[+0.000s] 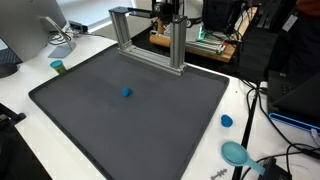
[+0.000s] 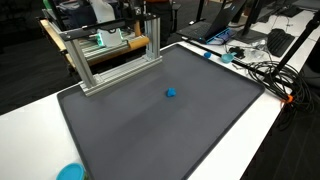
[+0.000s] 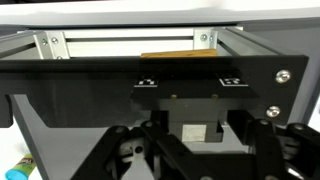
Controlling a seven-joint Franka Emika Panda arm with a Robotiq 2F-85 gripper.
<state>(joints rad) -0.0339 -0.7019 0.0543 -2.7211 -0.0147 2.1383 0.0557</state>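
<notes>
1. The robot's gripper (image 3: 195,142) hung close to a metal frame (image 3: 130,45) at the far edge of a dark mat (image 1: 100,125). The wrist view looked straight at the frame's pale rails.
2. The wrist view showed only the gripper's dark linkage low in the picture. The jaws stood partly open, and nothing could be seen clamped between them.
3. Both exterior views showed the frame (image 1: 150,45) standing upright on the mat's back edge (image 2: 110,58). A wood-edged base (image 1: 190,40) lay just behind it.
4. The frame looked like bolted aluminium bar. It would probably be stiff, hard and smooth, not fragile, and too heavy or too firmly set for a light pinch to shift.
5. The top crossbar seemed the best place to take hold, gripped squarely across its flat faces. The bare metal might slip under a skewed grip.
6. A small blue piece (image 1: 126,92) lay alone near the middle of the mat, well apart from the frame and the gripper.
7. A blue cap (image 1: 227,121) and a blue dish (image 1: 235,152) sat on the white table (image 1: 30,90) beside the mat. A teal cup (image 1: 58,67) stood at the opposite side.
</notes>
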